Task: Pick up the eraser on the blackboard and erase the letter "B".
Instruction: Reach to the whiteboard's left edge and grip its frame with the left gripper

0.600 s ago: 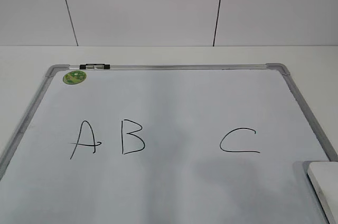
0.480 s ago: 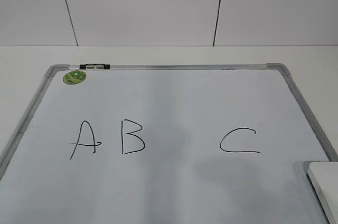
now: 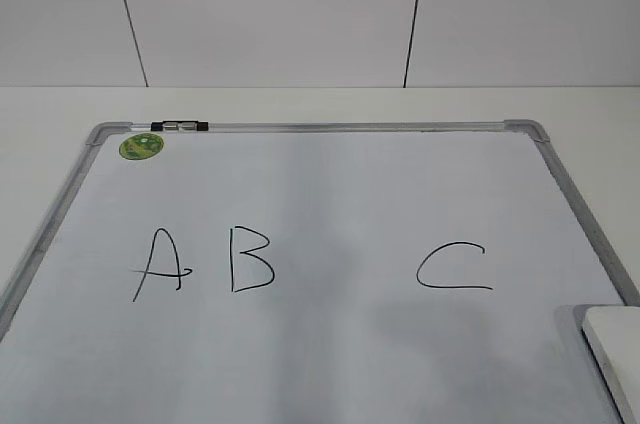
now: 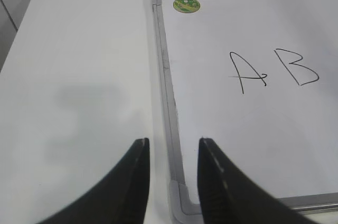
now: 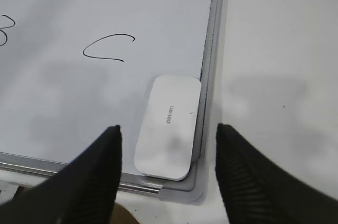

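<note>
In the exterior view we see one large white dry-erase blackboard (image 3: pixel 330 194) with a grey metal frame lying flat on a white table (image 3: pixel 40 109). We count three black handwritten letters on it: an "A" (image 3: pixel 160 264) at the left, the thin marker-drawn letter "B" (image 3: pixel 251 259) just beside it, and a "C" (image 3: pixel 453 267) well apart to the right. One round green sticker (image 3: pixel 141 147) sits in the far left corner, near a small black clip (image 3: pixel 180 126) on the frame. One flat white rounded eraser (image 3: pixel 615 354) shows at the near right corner, cut by the picture's edge. Neither arm appears here.

In the left wrist view we see the left gripper (image 4: pixel 171 147) hanging above the board's near left corner, its two dark fingers a narrow gap apart and holding nothing. The "A" and "B" lie ahead to the right.

In the right wrist view we see the right gripper (image 5: pixel 168 131) spread wide and empty, above the eraser (image 5: pixel 169 126), which lies on the board against the right frame, near the corner below the "C".
</note>
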Tool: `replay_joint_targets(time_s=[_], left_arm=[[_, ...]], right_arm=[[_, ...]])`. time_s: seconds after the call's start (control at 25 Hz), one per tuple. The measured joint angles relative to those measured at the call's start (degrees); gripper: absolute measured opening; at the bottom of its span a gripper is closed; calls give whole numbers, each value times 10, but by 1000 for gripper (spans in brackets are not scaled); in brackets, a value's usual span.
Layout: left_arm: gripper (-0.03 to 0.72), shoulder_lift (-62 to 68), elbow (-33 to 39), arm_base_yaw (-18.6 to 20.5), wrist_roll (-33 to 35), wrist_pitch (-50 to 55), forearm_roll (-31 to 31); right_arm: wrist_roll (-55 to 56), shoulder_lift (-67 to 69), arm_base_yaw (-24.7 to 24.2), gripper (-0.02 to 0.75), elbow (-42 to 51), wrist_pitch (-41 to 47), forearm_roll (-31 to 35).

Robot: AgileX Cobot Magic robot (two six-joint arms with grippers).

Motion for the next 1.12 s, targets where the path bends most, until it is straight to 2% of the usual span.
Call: replay_joint_targets(time_s=[0.24, 0.68, 0.88, 1.12], left_arm=[[235, 0, 0, 0, 0, 0, 0], [236, 24, -5, 0, 0, 14, 4], [237, 166, -44, 0, 0, 48, 4], [237, 380, -125, 0, 0, 60, -4]], right_arm=[[9, 17, 0, 445, -2, 0, 0], [88, 176, 0, 445, -62, 32, 4], [114, 265, 0, 445, -93, 51, 17], [118, 374, 0, 445, -102, 54, 57]])
